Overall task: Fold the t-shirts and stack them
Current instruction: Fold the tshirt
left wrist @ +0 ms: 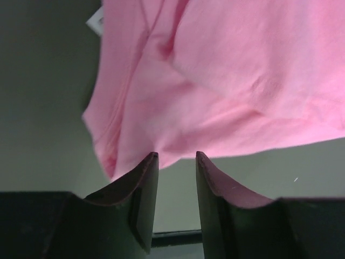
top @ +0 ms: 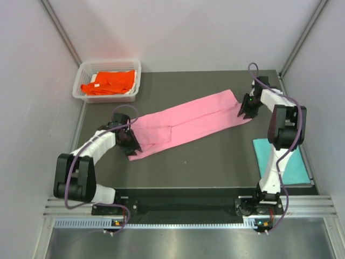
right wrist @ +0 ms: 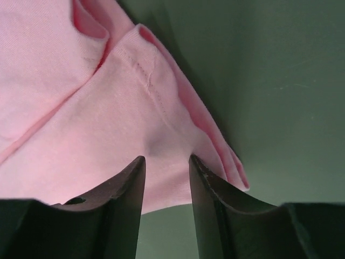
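Two grippers were mine, and both had their fingers apart with nothing pinched between them. My left gripper [left wrist: 175,156] sat low at the lower left end of the pink t-shirt [top: 186,121], with its tips just at the edge of the cloth. In its own camera I saw bare table in the gap between the fingers, and the pink cloth began right past the tips. My right gripper [right wrist: 166,159] was at the other end, at the upper right. Its fingers stood over the hem corner of the same shirt.

I think I was at both ends because the shirt was long. It lay flat across the middle of the dark table [top: 215,156], slanting from lower left up to upper right. Its sides were already folded in, so it made a narrow strip. To fold a strip like that in half, I judged, each end needed its own gripper so the cloth would not bunch up.

The white basket [top: 79,93] sat in the upper left of the top view, well apart from the pink shirt. The orange t-shirt [top: 108,82] lay inside it, loosely bunched, and filled most of it. I saw nothing else in there. The teal t-shirt [top: 295,164] lay at the right edge, beside my right arm, and looked folded flat. I guessed that was the spot for the stack.
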Robot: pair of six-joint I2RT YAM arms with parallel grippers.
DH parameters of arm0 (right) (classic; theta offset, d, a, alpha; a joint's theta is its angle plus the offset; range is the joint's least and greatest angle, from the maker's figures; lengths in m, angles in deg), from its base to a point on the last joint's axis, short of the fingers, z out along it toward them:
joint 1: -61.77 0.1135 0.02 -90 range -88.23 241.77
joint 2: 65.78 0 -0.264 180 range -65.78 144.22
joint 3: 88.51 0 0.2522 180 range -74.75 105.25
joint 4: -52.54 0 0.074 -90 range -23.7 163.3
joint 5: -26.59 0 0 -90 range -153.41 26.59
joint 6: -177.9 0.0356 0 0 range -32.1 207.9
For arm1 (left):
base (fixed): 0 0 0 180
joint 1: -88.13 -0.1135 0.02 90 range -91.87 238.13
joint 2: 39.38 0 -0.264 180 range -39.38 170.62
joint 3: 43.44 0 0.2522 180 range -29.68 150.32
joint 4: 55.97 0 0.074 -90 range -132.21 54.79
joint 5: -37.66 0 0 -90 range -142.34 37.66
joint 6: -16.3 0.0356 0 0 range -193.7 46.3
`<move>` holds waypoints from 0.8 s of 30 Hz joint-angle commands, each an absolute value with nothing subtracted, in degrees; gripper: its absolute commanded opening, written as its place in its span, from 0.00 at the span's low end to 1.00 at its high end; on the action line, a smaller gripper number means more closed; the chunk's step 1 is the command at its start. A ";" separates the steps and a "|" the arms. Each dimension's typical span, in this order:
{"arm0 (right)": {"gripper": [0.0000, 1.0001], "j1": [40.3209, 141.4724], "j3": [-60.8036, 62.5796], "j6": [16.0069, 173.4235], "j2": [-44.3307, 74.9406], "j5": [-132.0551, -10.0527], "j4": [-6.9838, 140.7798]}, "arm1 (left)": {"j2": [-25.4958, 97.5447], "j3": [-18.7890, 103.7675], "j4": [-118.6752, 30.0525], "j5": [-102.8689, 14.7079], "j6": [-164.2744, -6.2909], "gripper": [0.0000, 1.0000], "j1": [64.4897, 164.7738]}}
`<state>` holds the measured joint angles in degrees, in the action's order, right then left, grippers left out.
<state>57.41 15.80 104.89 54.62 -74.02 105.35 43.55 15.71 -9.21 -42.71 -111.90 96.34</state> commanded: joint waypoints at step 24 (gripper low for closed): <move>0.83 54.91 -5.74 111.89 35.56 -84.41 94.26 | 22.94 2.76 -9.33 -40.57 -133.19 0.60 96.04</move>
